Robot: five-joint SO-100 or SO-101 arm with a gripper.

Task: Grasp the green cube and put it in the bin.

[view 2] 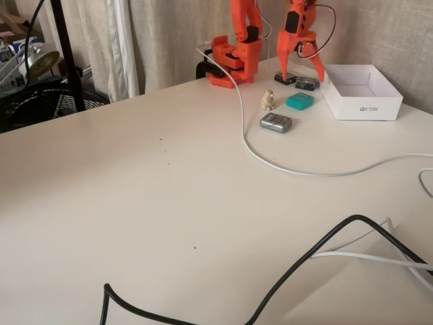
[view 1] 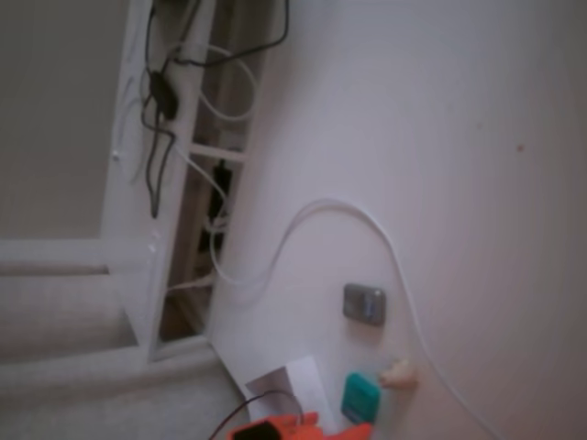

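Cube (view 2: pixel 299 101) on the counter (view 2: pixel 169 183), beside the bin (view 2: pixel 362 101).
Gripper (view 2: pixel 300 70) hangs behind the cube, fingers (view 2: pixel 281 61) spread, pinching nothing.

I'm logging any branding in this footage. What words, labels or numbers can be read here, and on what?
Small dark print on the front wall of the bin: too small and blurred to read.
The green cube, the grey square piece and the small beige lump: no lettering visible.
The orange arm and its tool: no lettering visible.
The other fixed view is too blurred to show any text.
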